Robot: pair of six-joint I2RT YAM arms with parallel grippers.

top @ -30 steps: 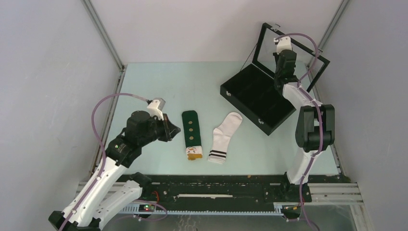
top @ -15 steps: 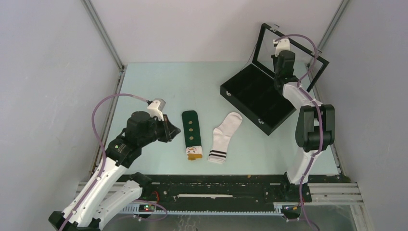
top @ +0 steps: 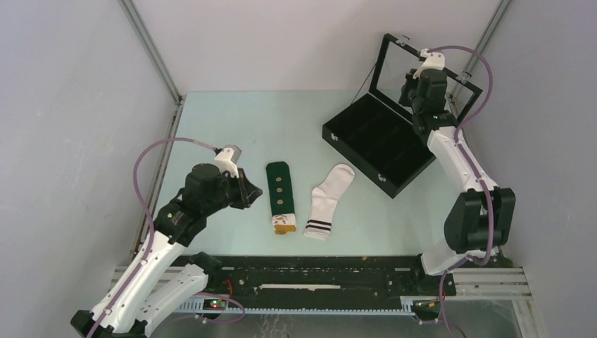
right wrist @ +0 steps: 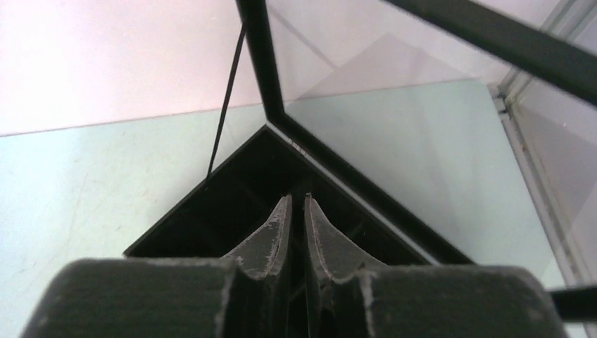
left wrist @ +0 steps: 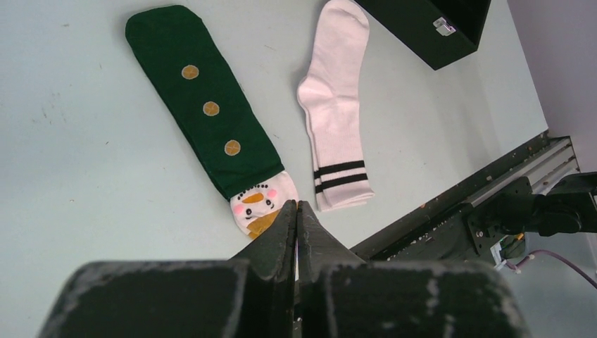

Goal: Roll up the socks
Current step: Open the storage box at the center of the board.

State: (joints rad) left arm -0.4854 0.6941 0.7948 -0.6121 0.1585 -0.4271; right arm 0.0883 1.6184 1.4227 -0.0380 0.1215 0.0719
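Your left gripper [top: 252,191], pressed together, sits just left of the socks [top: 279,184] at centre frame; your right gripper [right wrist: 296,200], parted a crack, upper right above the box [top: 373,141].

Blk box [top: 376,144] far R on pale-green table [top: 232,127], glass lid [top: 391,70] stood open. Blk rail [top: 317,271] along near edge.
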